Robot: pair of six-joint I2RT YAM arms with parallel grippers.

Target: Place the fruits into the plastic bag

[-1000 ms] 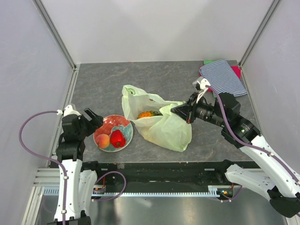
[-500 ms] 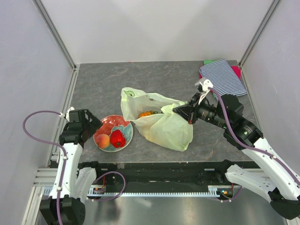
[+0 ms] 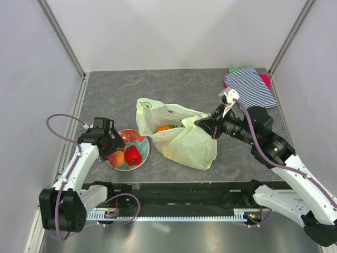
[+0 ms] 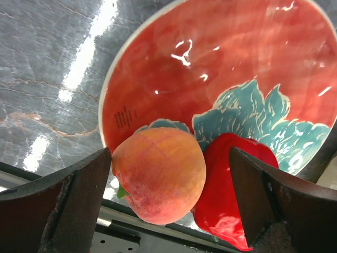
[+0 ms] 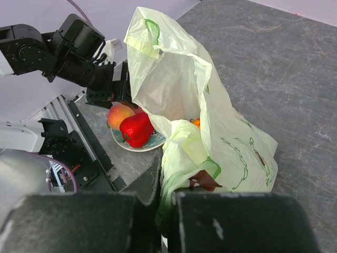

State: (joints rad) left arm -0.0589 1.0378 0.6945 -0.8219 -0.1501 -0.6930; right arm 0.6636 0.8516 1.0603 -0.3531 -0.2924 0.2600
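The pale green plastic bag (image 3: pixel 181 134) lies open at mid-table with an orange fruit (image 3: pixel 164 127) showing in its mouth. My right gripper (image 3: pixel 202 125) is shut on the bag's rim (image 5: pixel 184 158) and holds it up. A peach (image 3: pixel 117 157) and a red pepper-like piece (image 3: pixel 132 156) lie on the red floral plate (image 3: pixel 138 142). My left gripper (image 3: pixel 113 144) is open over the plate's left side. In the left wrist view its fingers (image 4: pixel 68 200) flank the peach (image 4: pixel 160 174) and the red piece (image 4: pixel 231 184) without touching them.
A striped blue-white cloth (image 3: pixel 250 87) lies at the back right corner on red and green cloths. The table's near edge and metal rail run just below the plate (image 4: pixel 158 79). Side walls stand close on both sides.
My left arm has come down and turned, bringing its open gripper from left of the plate to over the peach. The right gripper and bag have barely moved.
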